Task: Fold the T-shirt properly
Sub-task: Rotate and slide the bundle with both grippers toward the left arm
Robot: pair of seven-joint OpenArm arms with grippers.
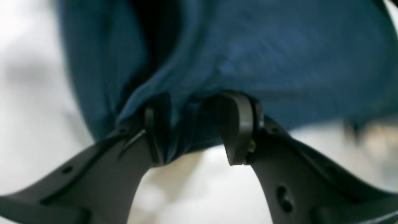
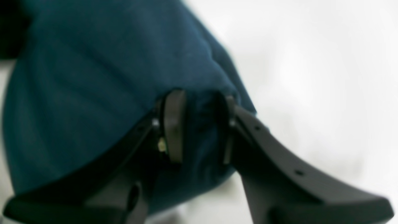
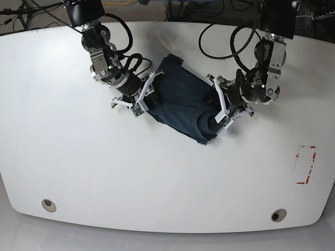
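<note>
While your left gripper (image 1: 192,127) and right gripper (image 2: 199,127) each pinched cloth, the T-shirt (image 3: 183,99) was only bunched, its loose corner sagging toward 5 o'clock, so most folding remained.

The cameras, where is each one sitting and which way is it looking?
Left wrist: sits on the left arm, looking along the left gripper, whose jaws pinch the T-shirt.
Right wrist: sits on the right arm, looking along the right gripper, also clamped on the blue cloth.
Base: sits high above, looking down on the white table; both arms show, coming in from the far edge.
Shared: all three show the T-shirt, and the base view shows both grippers that the wrist views show close up.
</note>
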